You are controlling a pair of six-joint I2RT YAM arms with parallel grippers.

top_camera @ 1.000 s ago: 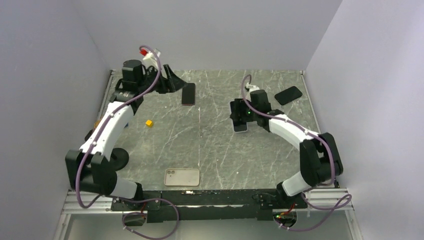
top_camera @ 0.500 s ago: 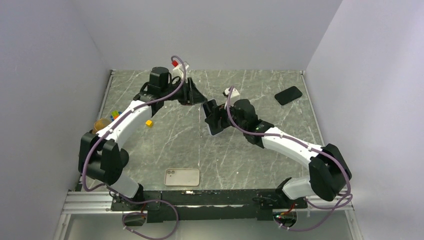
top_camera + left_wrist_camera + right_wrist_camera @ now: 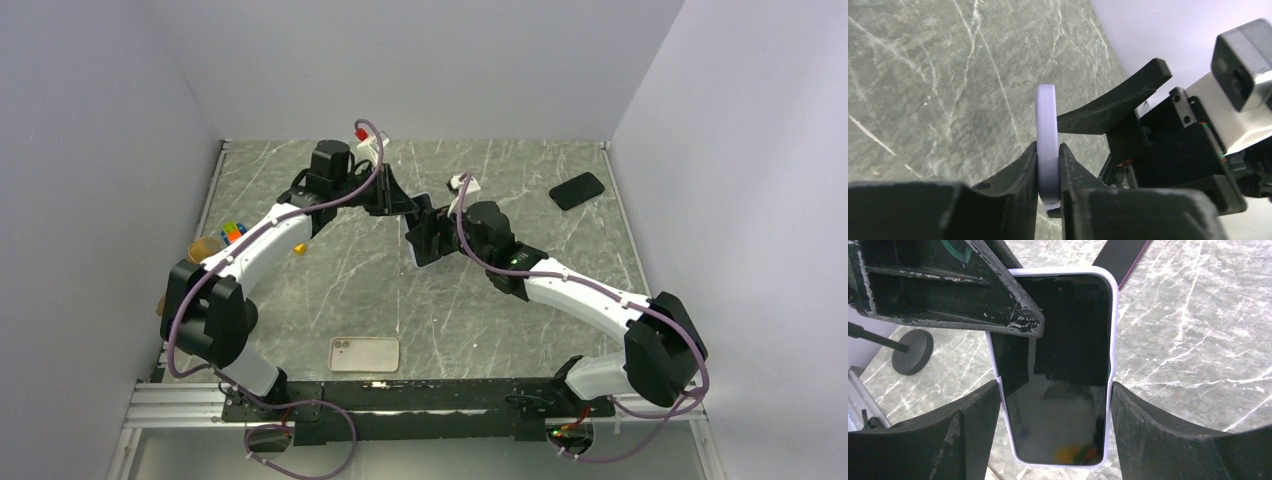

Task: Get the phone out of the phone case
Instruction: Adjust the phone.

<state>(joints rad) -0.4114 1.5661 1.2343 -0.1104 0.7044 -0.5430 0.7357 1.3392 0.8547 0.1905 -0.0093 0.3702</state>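
A phone (image 3: 1063, 365) with a black screen sits in a lavender phone case (image 3: 1114, 340) and is held above the table's middle. My right gripper (image 3: 1055, 410) is shut across the case's width, one finger on each long side. My left gripper (image 3: 1048, 165) is shut on the case's edge (image 3: 1046, 120), pinching it front to back near one top corner. In the top view the two grippers meet at the cased phone (image 3: 422, 243), the left gripper (image 3: 405, 205) coming from the back left and the right gripper (image 3: 432, 238) from the right.
A black phone (image 3: 577, 190) lies at the back right. A beige case (image 3: 364, 353) lies near the front edge. A yellow block (image 3: 298, 247), coloured pieces (image 3: 232, 230) and an orange cup (image 3: 205, 247) sit at the left. A dark phone (image 3: 1123, 255) lies beyond the held one.
The right gripper has lifted the cased phone and carried it left to the middle. The left arm has swung right from the back left, and its gripper has closed on the case's edge.
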